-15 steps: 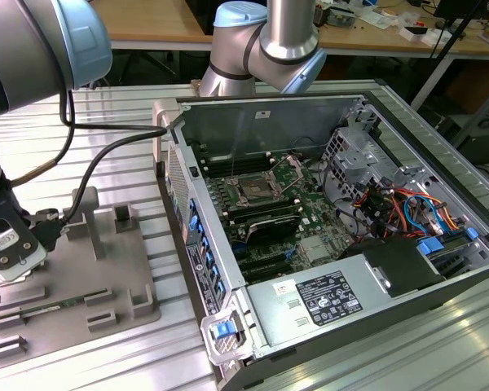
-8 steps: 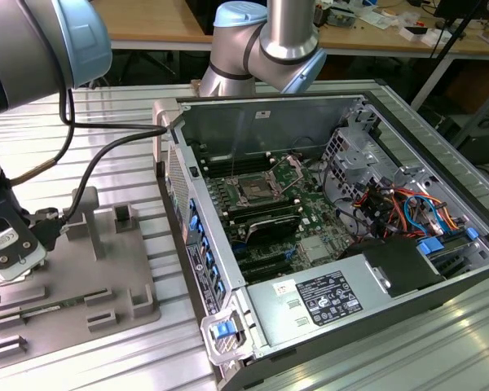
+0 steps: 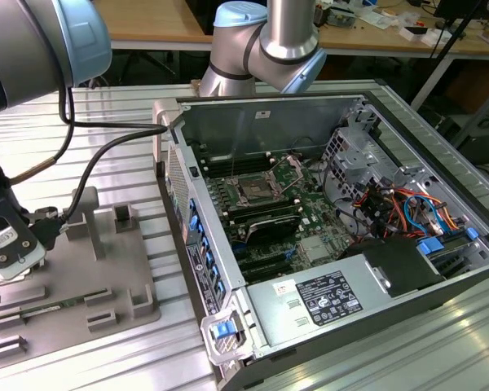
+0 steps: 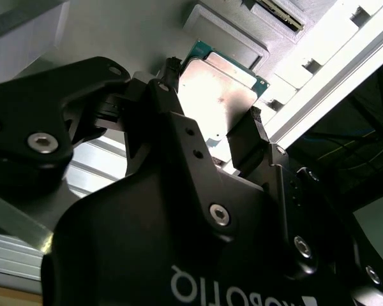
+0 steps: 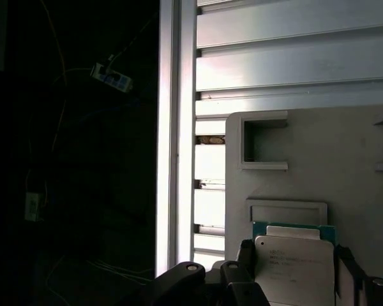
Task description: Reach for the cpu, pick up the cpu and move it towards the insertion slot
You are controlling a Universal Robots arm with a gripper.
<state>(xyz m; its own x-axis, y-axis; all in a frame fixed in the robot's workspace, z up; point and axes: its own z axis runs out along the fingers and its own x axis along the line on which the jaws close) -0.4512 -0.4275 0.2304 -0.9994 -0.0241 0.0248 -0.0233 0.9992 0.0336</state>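
The cpu [image 4: 220,95] is a thin square chip with a silvery top and a green rim. It lies at the grey plastic tray [image 3: 138,305] on the exterior view's left. My gripper [image 4: 210,102] is low over that tray [image 5: 345,159], with a black finger [image 4: 246,137] pressed against each side of the cpu [image 5: 293,264], so it is shut on the chip. In the exterior view my gripper [image 3: 15,265] covers the cpu. The insertion slot [image 3: 251,193] is a shiny framed socket on the motherboard inside the open computer case, near the exterior view's middle.
The open computer case [image 3: 326,106] has tall metal walls around the motherboard, with a power supply [image 3: 326,297] and coloured cables [image 3: 407,212]. The tray has upright posts [image 3: 94,220] and raised frames [image 5: 287,210]. A black cable [image 3: 90,163] hangs from the arm. The ribbed table edge [image 5: 175,127] is close.
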